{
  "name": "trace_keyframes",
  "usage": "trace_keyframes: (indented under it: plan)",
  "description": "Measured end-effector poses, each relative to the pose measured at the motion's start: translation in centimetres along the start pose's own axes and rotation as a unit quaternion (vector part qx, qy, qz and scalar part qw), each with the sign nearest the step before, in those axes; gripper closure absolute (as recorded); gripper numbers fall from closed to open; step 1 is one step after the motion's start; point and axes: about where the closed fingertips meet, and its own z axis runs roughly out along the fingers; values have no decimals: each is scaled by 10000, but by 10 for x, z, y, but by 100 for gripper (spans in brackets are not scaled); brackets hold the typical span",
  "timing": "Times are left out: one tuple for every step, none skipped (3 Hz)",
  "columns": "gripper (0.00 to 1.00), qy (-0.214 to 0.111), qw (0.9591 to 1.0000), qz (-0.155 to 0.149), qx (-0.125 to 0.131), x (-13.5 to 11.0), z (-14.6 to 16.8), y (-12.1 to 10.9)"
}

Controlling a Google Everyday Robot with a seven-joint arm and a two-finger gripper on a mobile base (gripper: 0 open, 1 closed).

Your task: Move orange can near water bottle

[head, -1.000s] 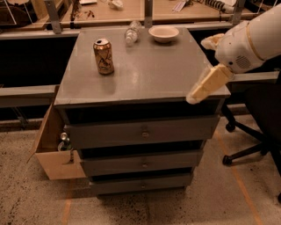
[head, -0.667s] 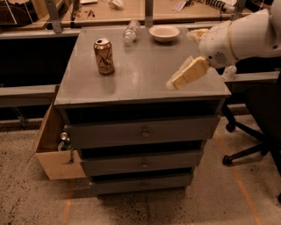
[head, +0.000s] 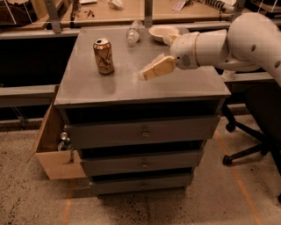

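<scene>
Over the middle of the grey drawer cabinet (head: 184,83) hovers the gripper (head: 147,74); it is open. Well to its left, the orange can (head: 103,56) stands upright, and the water bottle (head: 133,34) sits near the far edge.

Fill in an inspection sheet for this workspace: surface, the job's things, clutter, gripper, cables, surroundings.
Surface: grey cabinet top, with drawers below.
Job's things: orange can upright, left of centre; water bottle lying near the back edge, apart from the can.
Clutter: white bowl at the back, right of the bottle.
Gripper: gripper over the middle of the top, right of the can, not touching it, nothing in it.
Cables: nothing seen.
Surroundings: open cardboard box on the floor at the left; office chair at the right; wooden desk behind.
</scene>
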Motion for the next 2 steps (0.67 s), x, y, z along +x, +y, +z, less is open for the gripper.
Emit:
trace_keyframes:
  plan:
    - [0,-607,9967,500,-223,-8,37,-2]
    - [0,-607,9967,500,-223,-8,37,-2]
